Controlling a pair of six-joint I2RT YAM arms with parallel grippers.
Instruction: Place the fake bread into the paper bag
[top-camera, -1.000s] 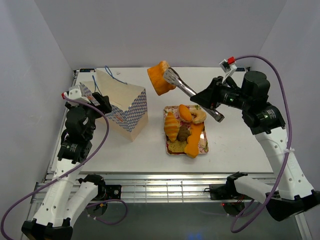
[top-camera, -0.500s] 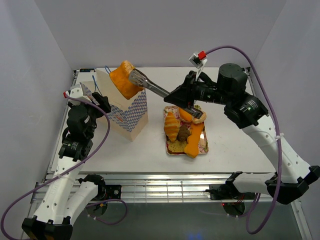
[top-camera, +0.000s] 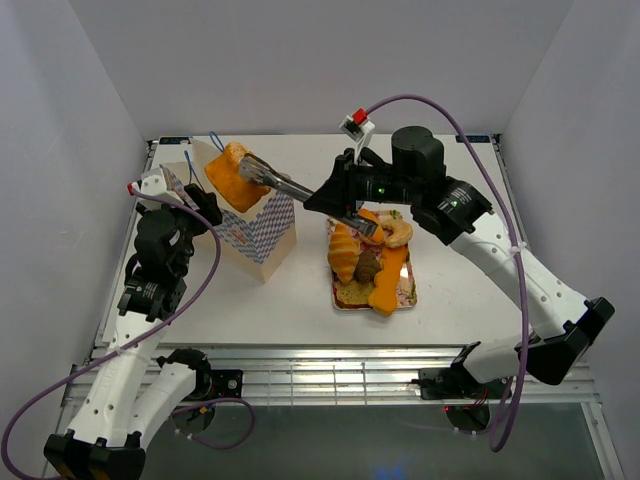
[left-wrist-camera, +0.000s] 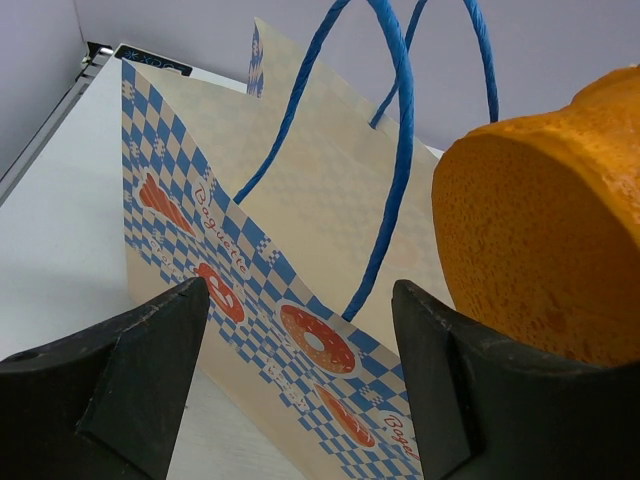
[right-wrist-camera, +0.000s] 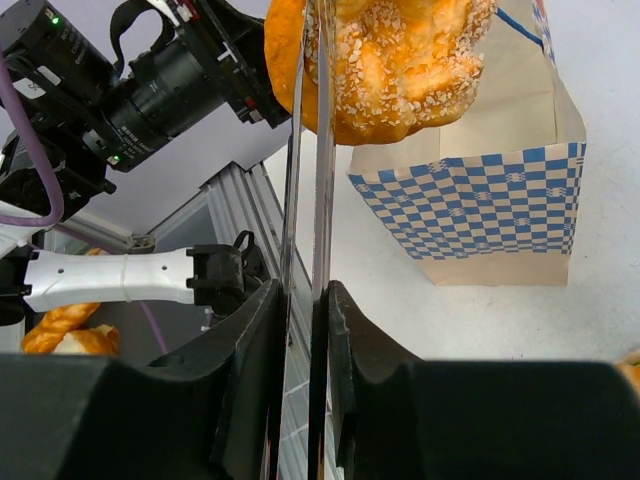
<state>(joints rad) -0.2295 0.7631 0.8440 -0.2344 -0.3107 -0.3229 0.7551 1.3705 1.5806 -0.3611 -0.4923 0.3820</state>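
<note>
My right gripper (top-camera: 345, 203) is shut on metal tongs (top-camera: 288, 184), and the tongs clamp an orange-golden loaf chunk (top-camera: 230, 176) in the air right over the open top of the paper bag (top-camera: 262, 228). In the right wrist view the tongs (right-wrist-camera: 309, 190) run up from my gripper (right-wrist-camera: 307, 300) to the seeded loaf chunk (right-wrist-camera: 400, 60) above the bag (right-wrist-camera: 500, 200). My left gripper (left-wrist-camera: 300, 300) is open and empty, close to the bag's checkered side (left-wrist-camera: 240, 250); the loaf chunk (left-wrist-camera: 550, 240) hangs at its right. More fake bread (top-camera: 356, 252) lies on the floral tray (top-camera: 406, 292).
The bag's blue string handles (left-wrist-camera: 400, 170) stand up by the loaf chunk. The tray sits right of the bag, under my right arm. White walls close in the table at the left, back and right. My left arm (right-wrist-camera: 150, 90) shows left of the bag in the right wrist view.
My right arm has swung left, carrying the loaf chunk in the tongs from above the table's back middle to over the bag's mouth. The left arm has not moved.
</note>
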